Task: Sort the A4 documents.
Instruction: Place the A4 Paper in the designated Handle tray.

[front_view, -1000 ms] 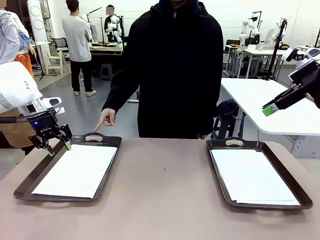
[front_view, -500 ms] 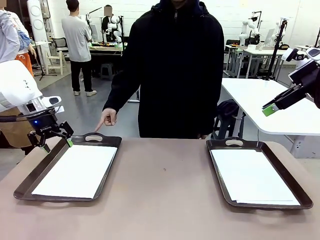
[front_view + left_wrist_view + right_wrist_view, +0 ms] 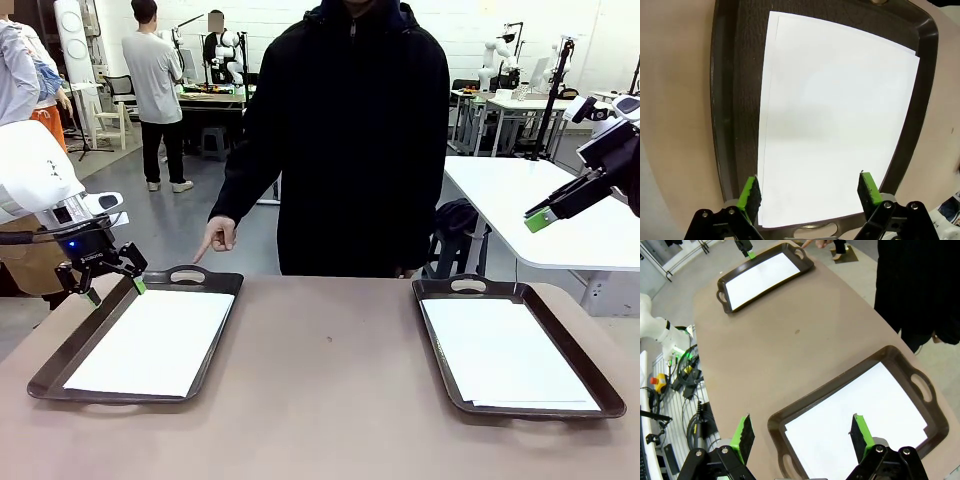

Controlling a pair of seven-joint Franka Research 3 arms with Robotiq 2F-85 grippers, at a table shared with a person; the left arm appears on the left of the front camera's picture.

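Left gripper hangs wide open and empty above the left tray; right gripper is wide open too, high over the right tray. All sheets lie inside both trays on the desk, so sorting seems nearly finished.

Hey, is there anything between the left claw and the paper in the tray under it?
Nothing visible. The left claw hangs open above the near end of the A4 documents lying in the left tray, with bare sheet between its fingers. The person's hand points from beyond the tray.
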